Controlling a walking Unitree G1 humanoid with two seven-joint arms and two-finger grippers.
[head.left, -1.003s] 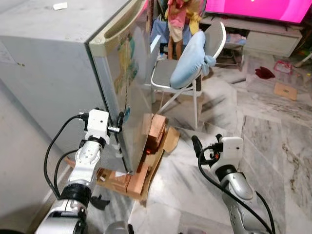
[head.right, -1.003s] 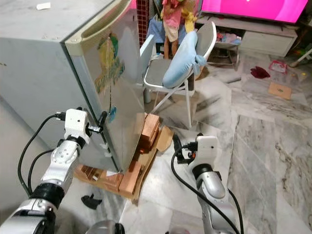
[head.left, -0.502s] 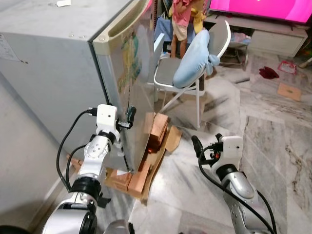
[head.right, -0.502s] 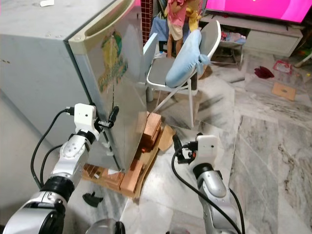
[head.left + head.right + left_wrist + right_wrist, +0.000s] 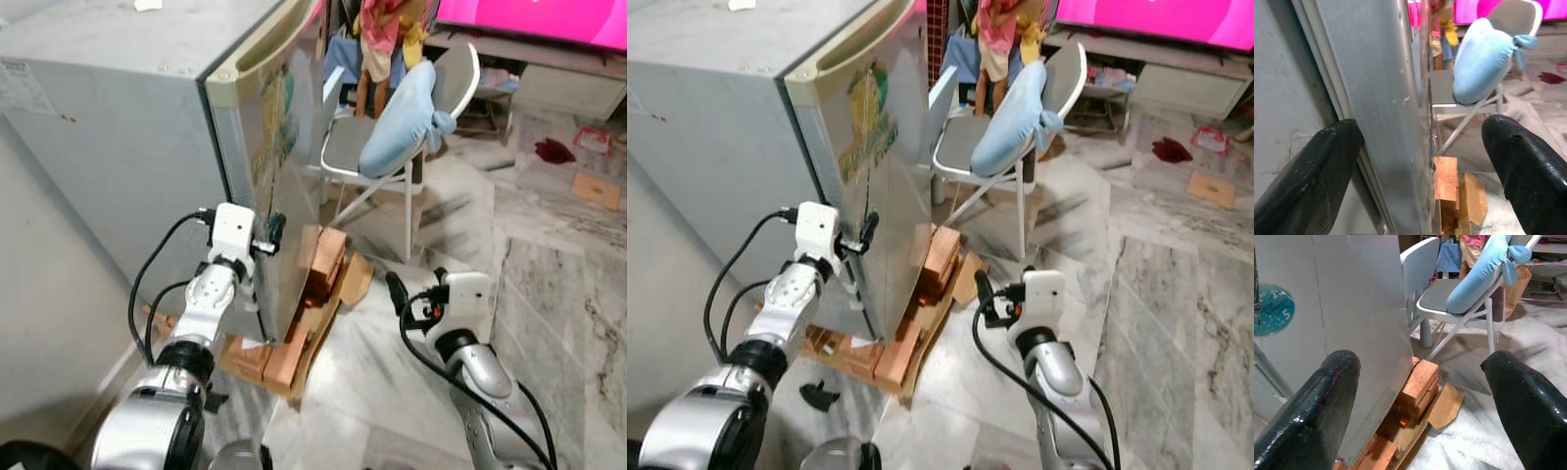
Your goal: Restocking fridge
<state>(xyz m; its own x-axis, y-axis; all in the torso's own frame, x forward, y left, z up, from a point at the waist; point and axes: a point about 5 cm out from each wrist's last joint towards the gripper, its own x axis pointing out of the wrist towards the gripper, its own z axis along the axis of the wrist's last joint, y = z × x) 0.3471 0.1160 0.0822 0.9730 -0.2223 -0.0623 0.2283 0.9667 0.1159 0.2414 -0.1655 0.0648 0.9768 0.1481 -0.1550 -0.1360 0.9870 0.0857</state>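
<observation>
Your left gripper point(image 5: 1418, 161) straddles the free edge of the small grey fridge's door point(image 5: 1386, 107), one open finger on each side, placed to hook and swing it (the fridge sits raised on orange bricks point(image 5: 326, 257)). Your right gripper point(image 5: 1422, 396) waits low, fingers spread and empty.

The left arm reaches up at mid-left of the frame, its left pincer point(image 5: 273, 233) spread wide. The right arm is bent at lower right, wrist raised, right pincer point(image 5: 395, 293) likewise spread, holding nothing.
</observation>
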